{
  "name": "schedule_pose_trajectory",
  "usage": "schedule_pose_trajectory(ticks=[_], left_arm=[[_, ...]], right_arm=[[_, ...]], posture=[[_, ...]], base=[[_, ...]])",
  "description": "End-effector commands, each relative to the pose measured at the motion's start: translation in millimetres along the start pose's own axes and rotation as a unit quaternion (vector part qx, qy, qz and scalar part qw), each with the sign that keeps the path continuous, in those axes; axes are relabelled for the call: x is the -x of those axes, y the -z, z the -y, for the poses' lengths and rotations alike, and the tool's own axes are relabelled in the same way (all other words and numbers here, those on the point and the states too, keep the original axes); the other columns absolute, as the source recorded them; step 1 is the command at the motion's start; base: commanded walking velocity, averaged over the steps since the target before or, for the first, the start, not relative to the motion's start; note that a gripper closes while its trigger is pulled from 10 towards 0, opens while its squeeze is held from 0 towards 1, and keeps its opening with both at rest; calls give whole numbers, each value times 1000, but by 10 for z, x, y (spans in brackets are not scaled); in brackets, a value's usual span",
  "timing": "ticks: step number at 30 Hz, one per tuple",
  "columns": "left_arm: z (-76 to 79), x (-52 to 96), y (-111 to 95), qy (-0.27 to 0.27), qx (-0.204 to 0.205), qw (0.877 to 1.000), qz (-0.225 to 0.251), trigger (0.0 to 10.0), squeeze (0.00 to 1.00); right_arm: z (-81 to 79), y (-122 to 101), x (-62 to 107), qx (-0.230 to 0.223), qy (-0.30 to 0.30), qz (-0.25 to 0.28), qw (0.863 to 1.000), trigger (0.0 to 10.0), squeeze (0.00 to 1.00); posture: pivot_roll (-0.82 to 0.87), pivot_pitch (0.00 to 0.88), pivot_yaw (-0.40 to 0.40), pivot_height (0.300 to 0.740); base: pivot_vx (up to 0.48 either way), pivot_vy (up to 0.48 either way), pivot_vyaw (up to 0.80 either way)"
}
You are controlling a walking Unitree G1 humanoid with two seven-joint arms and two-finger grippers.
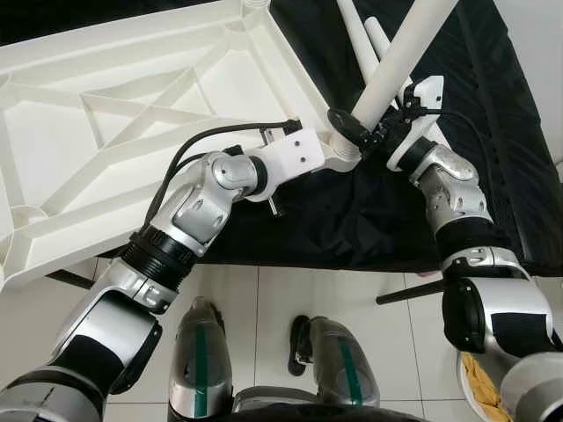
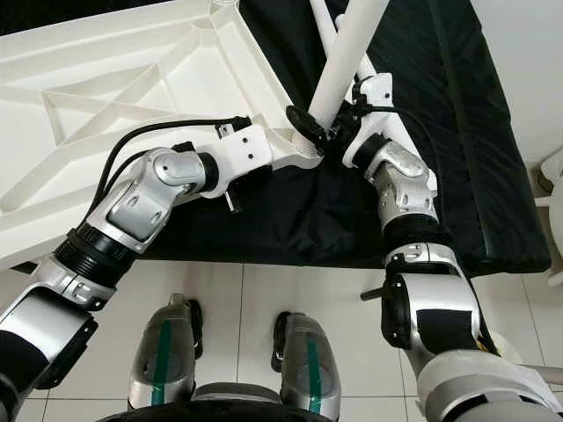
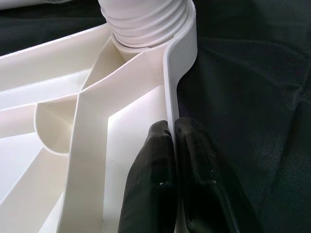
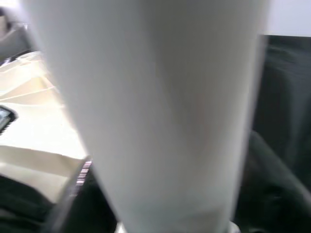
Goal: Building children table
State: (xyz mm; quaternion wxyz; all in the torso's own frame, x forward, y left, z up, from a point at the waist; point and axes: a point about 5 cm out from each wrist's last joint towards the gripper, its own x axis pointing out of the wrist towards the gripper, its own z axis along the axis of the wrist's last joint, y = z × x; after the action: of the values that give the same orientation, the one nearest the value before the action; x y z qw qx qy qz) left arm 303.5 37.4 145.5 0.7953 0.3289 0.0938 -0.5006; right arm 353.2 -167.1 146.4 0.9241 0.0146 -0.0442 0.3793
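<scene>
Bright, even daylight across the head views, both sharp, no motion smear. The white tabletop (image 1: 132, 105) runs close to blown out, its ribs marked by soft grey shadows. The black cloth (image 2: 457, 132) swallows detail. Silver arm shells carry small glints. The floor tiles (image 1: 264, 308) show faint reflections. Left wrist view is crisp on the white rim and dark fingers (image 3: 155, 184). Right wrist view is badly blurred: the white leg (image 4: 160, 111) sits too close, washed and soft-edged.
</scene>
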Motion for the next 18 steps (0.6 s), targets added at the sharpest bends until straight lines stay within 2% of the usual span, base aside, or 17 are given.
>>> schedule_pose_trajectory(ticks=[1,10,11,18], left_arm=[[13,-13,-25,2,-17,1000,1,10000,0],[11,-16,-24,3,-18,1000,2,10000,0],[13,-18,-28,4,-19,1000,3,10000,0],[25,-26,-34,6,-21,1000,4,10000,0]], right_arm=[[16,30,20,1,2,-8,1000,0,0],[48,50,66,1,1,-8,1000,0,0],[51,60,75,0,3,-9,1000,10000,0],[44,66,84,-2,22,-1,1000,10000,0]], posture=[[69,37,-65,740],[64,32,-65,740],[62,29,-65,740],[60,25,-65,740]], base=[[0,0,0],[0,0,0],[0,0,0],[0,0,0]])
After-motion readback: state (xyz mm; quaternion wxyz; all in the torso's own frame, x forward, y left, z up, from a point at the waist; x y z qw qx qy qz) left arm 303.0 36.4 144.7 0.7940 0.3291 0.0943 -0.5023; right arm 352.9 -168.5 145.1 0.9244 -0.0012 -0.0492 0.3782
